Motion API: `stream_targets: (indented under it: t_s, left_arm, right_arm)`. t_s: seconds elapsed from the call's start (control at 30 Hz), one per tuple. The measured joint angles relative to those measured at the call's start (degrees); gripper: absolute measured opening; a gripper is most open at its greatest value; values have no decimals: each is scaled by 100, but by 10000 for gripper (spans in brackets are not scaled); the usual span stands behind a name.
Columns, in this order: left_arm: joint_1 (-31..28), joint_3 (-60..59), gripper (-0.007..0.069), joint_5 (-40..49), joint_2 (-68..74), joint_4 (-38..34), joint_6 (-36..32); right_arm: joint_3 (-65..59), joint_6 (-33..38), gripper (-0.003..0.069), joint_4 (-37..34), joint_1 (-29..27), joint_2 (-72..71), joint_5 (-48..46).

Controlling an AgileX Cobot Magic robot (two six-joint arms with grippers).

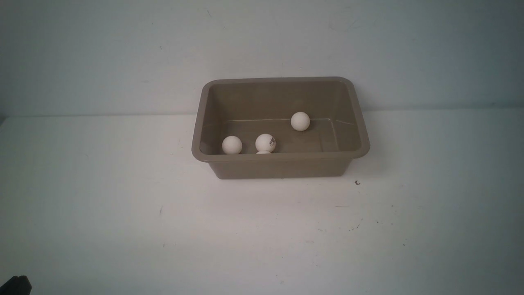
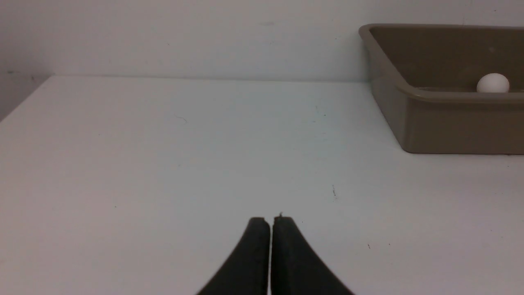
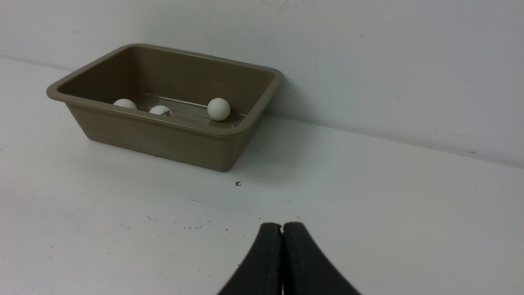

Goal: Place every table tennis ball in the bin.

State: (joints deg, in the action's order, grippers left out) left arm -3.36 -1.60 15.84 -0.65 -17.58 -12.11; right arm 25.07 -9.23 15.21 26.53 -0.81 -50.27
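The taupe-brown bin (image 1: 281, 156) stands against the back wall. Inside it lie white table tennis balls: one at the left (image 1: 232, 145), one with a dark printed mark (image 1: 265, 142) and one further back (image 1: 300, 121). A sliver of another white ball (image 1: 263, 152) peeks over the near rim. My left gripper (image 2: 271, 219) is shut and empty, low over bare table left of the bin (image 2: 450, 96), where one ball (image 2: 493, 83) shows. My right gripper (image 3: 282, 224) is shut and empty over the table, right of the bin (image 3: 163, 119) and nearer me.
A white table (image 1: 123, 213) with small dark specks runs up to a pale wall (image 1: 123, 53). A dark part of my left arm (image 1: 15, 285) shows at the front view's lower left corner.
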Motion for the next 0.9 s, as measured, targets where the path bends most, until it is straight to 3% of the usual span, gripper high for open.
stream_targets:
  t_s: [0.23,0.37,0.47,0.6,0.9]
  left_arm:
    - [0,0,-4,0,0,0,0]
    - [0,0,-4,0,0,0,0]
    - [0,0,-4,0,0,0,0]
    - [0,0,-4,0,0,0,0]
    - [0,0,-4,0,0,0,0]
  right_arm:
    - [0,0,-18,0,0,0,72]
    - [-38,-66,-18,-143,-229,0,975]
    - [-144,-126,-18,-211,-747,0,1800]
    - [-579,-183,-18,-273,-1522,0,2165]
    - [-2312,-430,-18,-1148,-2901,0,3597]
